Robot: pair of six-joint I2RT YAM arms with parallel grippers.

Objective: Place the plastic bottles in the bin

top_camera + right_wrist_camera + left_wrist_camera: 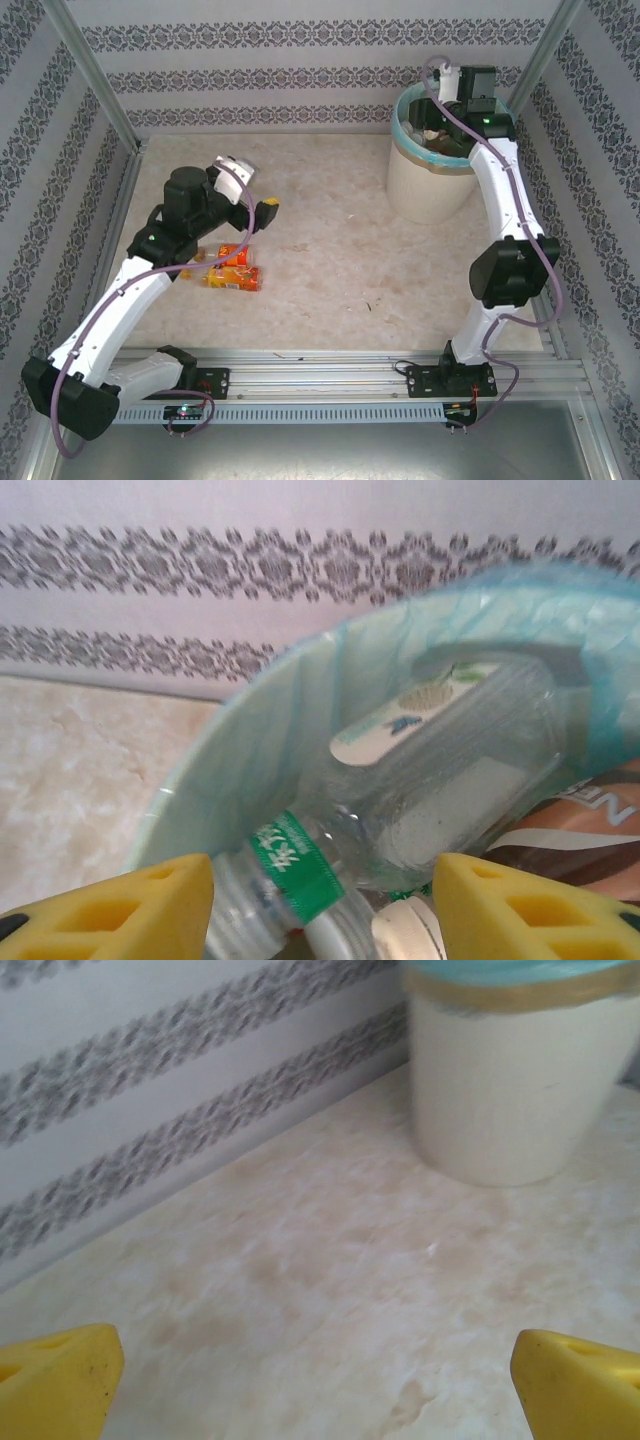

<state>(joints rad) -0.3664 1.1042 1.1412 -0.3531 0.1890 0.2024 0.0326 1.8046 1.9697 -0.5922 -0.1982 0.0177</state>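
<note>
**Desk:** What's in, what's out?

**Operator:** On my screen, a clear bottle (420, 780) with a green neck band lies on its side inside the bin (270, 750), and a brown label (590, 815) shows beside it. Two orange-labelled bottles (235, 278) lie side by side on the counter (330, 220), under the left arm (130, 290) and well apart from the bin.

**Desk:** And the jaws?

**Operator:** I see the right jaws parted over the bin's mouth. Their yellow fingertips (110, 910) sit either side of the clear bottle's neck, set wider than it and clamping nothing. The left jaws hang released at full spread above bare counter, just beyond the two bottles and facing the bin.

**Desk:** The surface, the room?

**Operator:** The counter is cream, marbled with tan blotches, with a few dark specks near its middle. The cream-white bin, its blue liner (402, 125) folded over the rim, stands at the far right corner. White walls (300, 60) banded with grey ornamental stripes close in three sides. Aluminium posts (90, 80) rise at the far corners. A slotted metal rail (320, 375) along the near edge carries both arm bases.
</note>
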